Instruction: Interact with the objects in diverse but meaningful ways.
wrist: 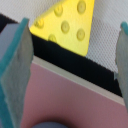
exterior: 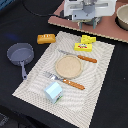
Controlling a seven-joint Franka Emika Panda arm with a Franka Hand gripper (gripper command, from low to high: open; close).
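My gripper [exterior: 90,19] hangs at the back of the scene over a pink board [exterior: 65,20]. In the wrist view the gripper [wrist: 70,60] is open, its teal pads [wrist: 17,65] wide apart with nothing between them. The yellow holed cheese wedge [wrist: 67,22] lies just past the board's edge, on the mat. In the exterior view the cheese wedge [exterior: 88,39] sits beside the yellow box with a red label [exterior: 82,47]. A golden-brown bread loaf [exterior: 46,38] lies at the mat's back corner on the exterior view's left. The pale blue-and-white milk carton [exterior: 54,91] stands near the front.
A striped placemat [exterior: 35,80] carries a round tan plate [exterior: 68,66], an orange-handled knife [exterior: 80,56] and a fork [exterior: 65,81]. A grey pan [exterior: 20,54] sits off the mat on the exterior view's left. A pot [exterior: 122,15] stands at the back on the exterior view's right.
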